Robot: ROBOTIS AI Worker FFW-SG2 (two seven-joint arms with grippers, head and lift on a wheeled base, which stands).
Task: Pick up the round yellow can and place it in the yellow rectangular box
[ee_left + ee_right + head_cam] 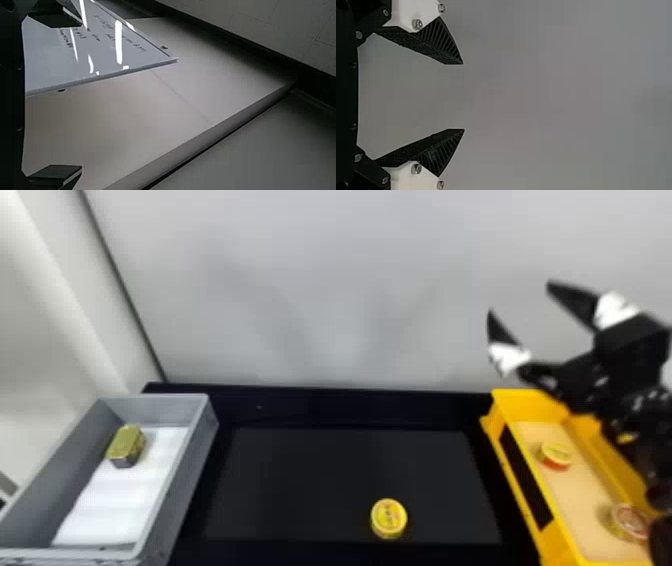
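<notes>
One round yellow can on black mat, right gripper near yellow box, fingers apart, left gripper likewise

There are three round cans: a yellow can, a red-sided can, a reddish-topped can. Two boxes, grey box and yellow box, and one tin

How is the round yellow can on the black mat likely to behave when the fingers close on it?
The round yellow can looks like a short, rigid tin, so it should probably keep its shape when squeezed. Its smooth, curved side might slip or turn between the fingers. Lying flat on its broad base, it seems more apt to slide than tip if nudged.
</notes>
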